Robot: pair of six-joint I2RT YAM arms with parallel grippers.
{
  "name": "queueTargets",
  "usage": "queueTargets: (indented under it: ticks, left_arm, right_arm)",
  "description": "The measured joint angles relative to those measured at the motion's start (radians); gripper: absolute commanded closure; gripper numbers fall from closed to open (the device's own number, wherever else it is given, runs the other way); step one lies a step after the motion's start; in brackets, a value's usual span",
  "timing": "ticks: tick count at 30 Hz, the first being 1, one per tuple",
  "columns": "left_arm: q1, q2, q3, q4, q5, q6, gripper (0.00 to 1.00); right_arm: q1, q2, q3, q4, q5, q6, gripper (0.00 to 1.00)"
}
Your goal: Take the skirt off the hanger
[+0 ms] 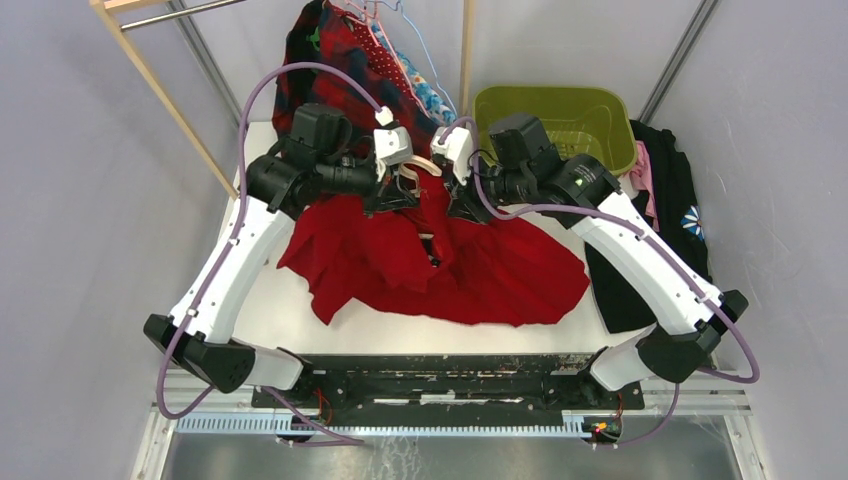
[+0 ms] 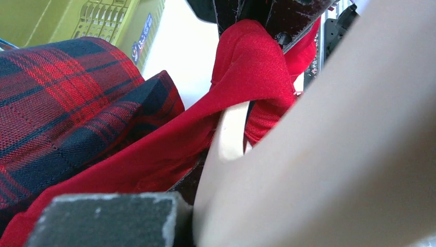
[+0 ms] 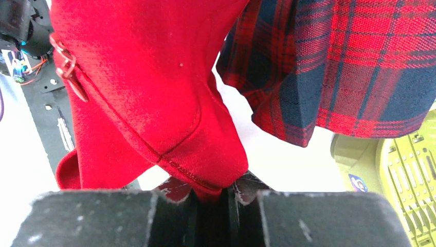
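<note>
Pinching red woven skirt (image 1: 430, 270) with right gripper (image 3: 211, 206), clamping cream hanger (image 2: 329, 154) at twelve o'clock with left gripper (image 1: 395, 187); not yet separated.

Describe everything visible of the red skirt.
The red skirt is plain red woven cloth with stitched seams and what looks like a red zip pull. Most of it lies crumpled and spread on the white table; its top is lifted, draped over a cream hanger. The right gripper has its jaws pinched on a fold. A plaid garment hangs beside it.
</note>
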Motion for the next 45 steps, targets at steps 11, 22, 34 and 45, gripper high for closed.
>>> queueTargets:
  ticks: [11, 22, 34, 45]
  left_arm:
    - [-0.004, -0.061, -0.037, 0.098, -0.156, -0.001, 0.47]
    - [-0.005, -0.106, -0.098, 0.106, -0.386, 0.009, 0.50]
    - [0.001, -0.038, -0.076, 0.172, -0.282, 0.056, 0.41]
    - [0.011, -0.038, -0.049, 0.254, -0.153, 0.059, 0.36]
  right_arm:
    - [0.004, 0.016, 0.034, -0.074, 0.107, -0.021, 0.99]
    - [-0.014, 0.040, 0.101, -0.140, 0.220, -0.022, 0.99]
    - [-0.016, 0.030, 0.113, -0.146, 0.205, -0.026, 0.99]
    - [-0.018, 0.018, 0.109, -0.154, 0.178, -0.029, 0.99]
